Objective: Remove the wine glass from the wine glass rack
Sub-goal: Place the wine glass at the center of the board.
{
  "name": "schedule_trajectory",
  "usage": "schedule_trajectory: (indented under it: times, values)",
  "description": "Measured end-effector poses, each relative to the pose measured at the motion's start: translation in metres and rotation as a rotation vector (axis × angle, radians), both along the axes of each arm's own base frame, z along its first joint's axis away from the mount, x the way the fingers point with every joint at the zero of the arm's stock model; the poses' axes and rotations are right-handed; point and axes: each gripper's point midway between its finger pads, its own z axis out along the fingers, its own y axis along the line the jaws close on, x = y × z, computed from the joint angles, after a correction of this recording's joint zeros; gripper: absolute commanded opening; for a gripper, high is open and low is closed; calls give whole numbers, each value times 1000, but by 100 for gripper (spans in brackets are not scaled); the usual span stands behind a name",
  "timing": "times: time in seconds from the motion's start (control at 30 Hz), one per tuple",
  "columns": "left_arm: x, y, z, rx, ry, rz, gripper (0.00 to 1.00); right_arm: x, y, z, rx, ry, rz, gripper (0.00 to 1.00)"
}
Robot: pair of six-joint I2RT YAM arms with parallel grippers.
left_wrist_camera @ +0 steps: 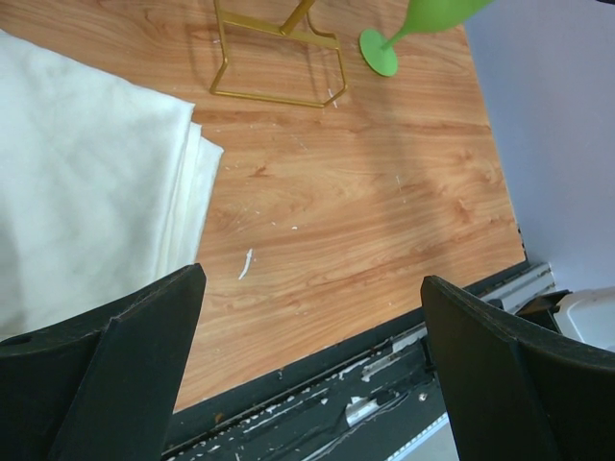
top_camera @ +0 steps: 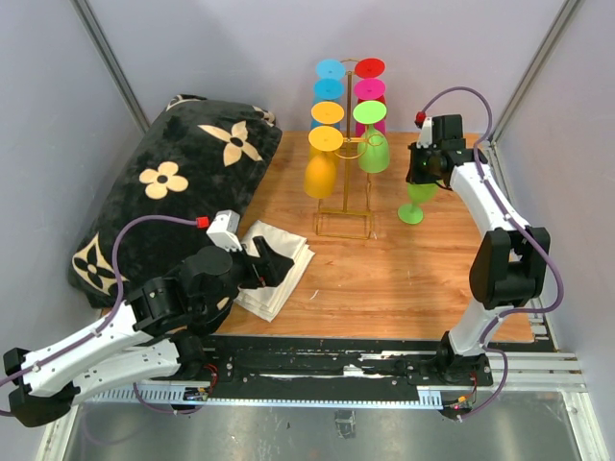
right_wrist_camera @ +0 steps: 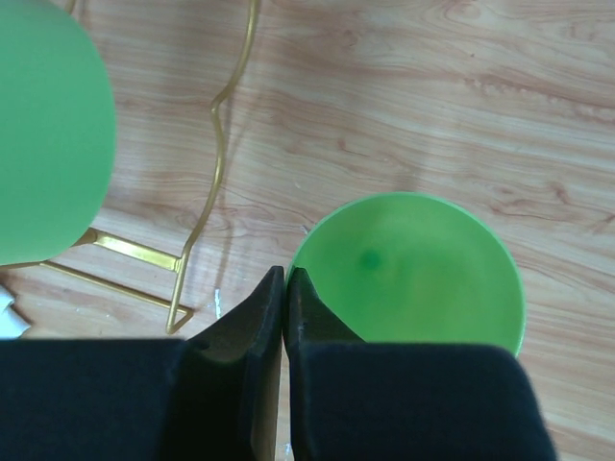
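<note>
**Station status: wine glass standing on the table, off the rack**

1. Left arm. I see the left gripper (left_wrist_camera: pixel 312 280) high over the near left of the table (top_camera: pixel 384 279), its claw released with both fingers spread wide and nothing between them. A folded white cloth (left_wrist_camera: pixel 86 163) lies just beside it on the wood.

2. Right arm. The right gripper (right_wrist_camera: pixel 285 286) hangs over the right half of the table, pointing down. Its fingers are clenched flat against each other at the near-left rim of the wine glass (right_wrist_camera: pixel 413 274). I cannot tell whether the thin rim is pinched between them or only touches them.

3. Wine glass. The green glass stands upright, foot on the wood, to the right of the wine glass rack (top_camera: pixel 346 192) and apart from its gold wire base.

4. Rack. It stands upright at the middle of the far half of the table. Other glasses hang upside down from it on both sides, among them a yellow glass (top_camera: pixel 320 173) at lower left and a second green glass (top_camera: pixel 375 152) at lower right.

5. Far left. A black flower-patterned pillow (top_camera: pixel 183 182) lies along the table's left edge.
</note>
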Motion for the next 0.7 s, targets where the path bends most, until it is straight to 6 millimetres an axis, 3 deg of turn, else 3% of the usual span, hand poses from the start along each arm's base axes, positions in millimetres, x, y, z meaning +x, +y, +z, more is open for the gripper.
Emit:
schedule_trajectory:
  times: [0.17,0.47,0.63,0.7]
  values:
    - [0,2,4,-5,-5,4,100,-5,7,-2,34,21,28,15]
    - [-5,16,33,-102,-70,20,100,-22,13,-9,68,103,38,28]
    - [-7,13,31,-97,-60,3,100,-22,14,2,75,89,35,32]
    - [-8,7,28,-84,-43,-16,100,-24,13,12,77,70,35,40]
